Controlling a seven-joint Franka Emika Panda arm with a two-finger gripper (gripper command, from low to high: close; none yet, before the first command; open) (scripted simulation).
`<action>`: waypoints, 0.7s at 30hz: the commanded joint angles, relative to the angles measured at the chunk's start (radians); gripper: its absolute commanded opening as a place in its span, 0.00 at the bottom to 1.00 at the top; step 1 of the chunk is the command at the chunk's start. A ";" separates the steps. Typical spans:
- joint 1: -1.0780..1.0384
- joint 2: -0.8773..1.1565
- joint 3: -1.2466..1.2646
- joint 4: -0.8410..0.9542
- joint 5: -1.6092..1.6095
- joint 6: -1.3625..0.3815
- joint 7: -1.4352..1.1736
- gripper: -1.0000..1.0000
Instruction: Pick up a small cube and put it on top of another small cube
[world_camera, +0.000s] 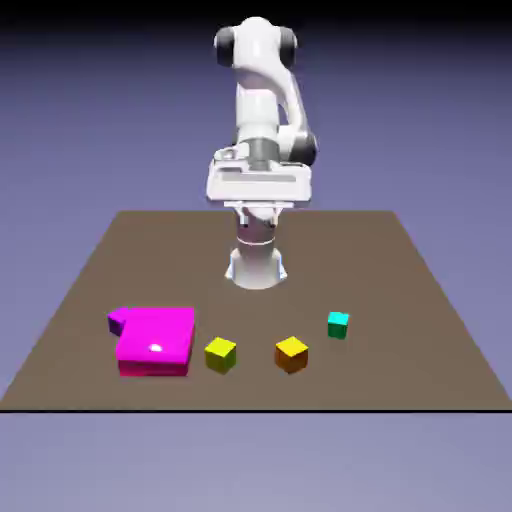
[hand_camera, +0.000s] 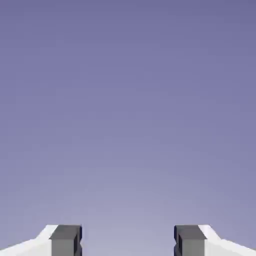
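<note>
At the exterior view's far left of the group, a small purple cube (world_camera: 119, 320) sits partly hidden behind a wide, low magenta block with glossy, rounded edges (world_camera: 157, 340) (its top catches a small white glint, its front side is redder). Just to the right of that block, on the dark brown tabletop (world_camera: 255, 390), rests the small cube with a bright yellow top and lime-olive sides (world_camera: 221, 355), one corner turned toward the camera.

Near the middle, behind the row of blocks, stands the white robot arm with dark joint caps (world_camera: 257, 90), its base on the table. The two-finger gripper (hand_camera: 128, 240) is up near the arm's column, well above the tabletop; its grey fingertips are spread wide apart with only blue-violet backdrop between them, so the hand is open and holding nothing.

Farther right comes a small cube with a yellow top and orange sides (world_camera: 292, 355) (also set cornerwise), and beyond it, a little farther from the camera, a small teal cube (world_camera: 338, 325).
</note>
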 joint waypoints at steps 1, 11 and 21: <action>0.017 0.033 -0.024 0.008 -0.009 -0.015 -0.044 0.50; 0.190 0.358 -0.263 0.087 -0.097 -0.170 -0.478 0.50; 0.362 0.683 -0.501 0.166 -0.186 -0.325 -0.913 0.50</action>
